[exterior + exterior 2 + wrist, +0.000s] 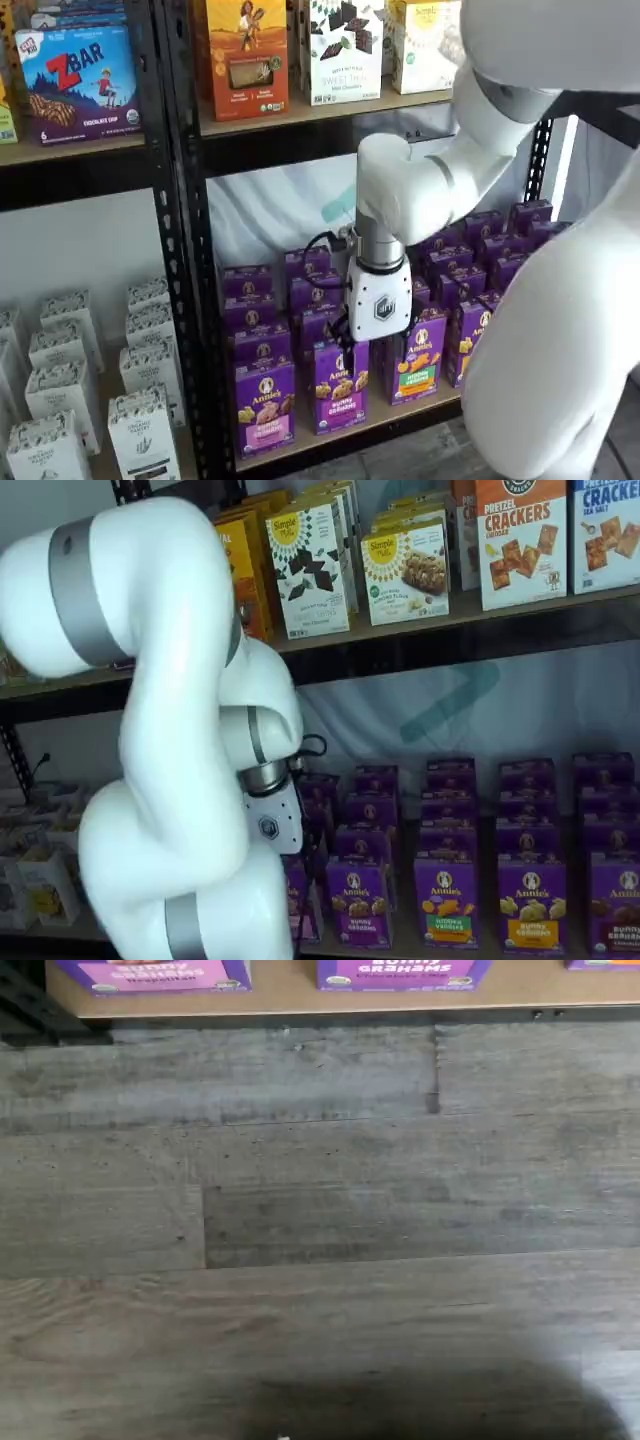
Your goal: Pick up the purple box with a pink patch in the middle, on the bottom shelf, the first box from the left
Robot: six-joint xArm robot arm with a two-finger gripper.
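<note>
The purple box (265, 406), an Annie's carton with a pink band, stands at the left end of the front row on the bottom shelf (392, 418). In a shelf view it (301, 905) is partly hidden behind my arm. Its lower edge with the pink band shows in the wrist view (150, 973), on the tan board (290, 995). My gripper (364, 350) hangs in front of the rows, to the right of that box and before its neighbour (337, 392). Its white body (272, 826) shows, but the fingers are not plain enough to tell open from shut.
A purple carton with an orange-and-green patch (418, 366) stands further right, with several more purple cartons behind and beside it. White cartons (140, 425) fill the left bay past a black upright (190, 300). Grey plank floor (320, 1220) lies below the wrist camera. A higher shelf (300, 112) carries other cartons.
</note>
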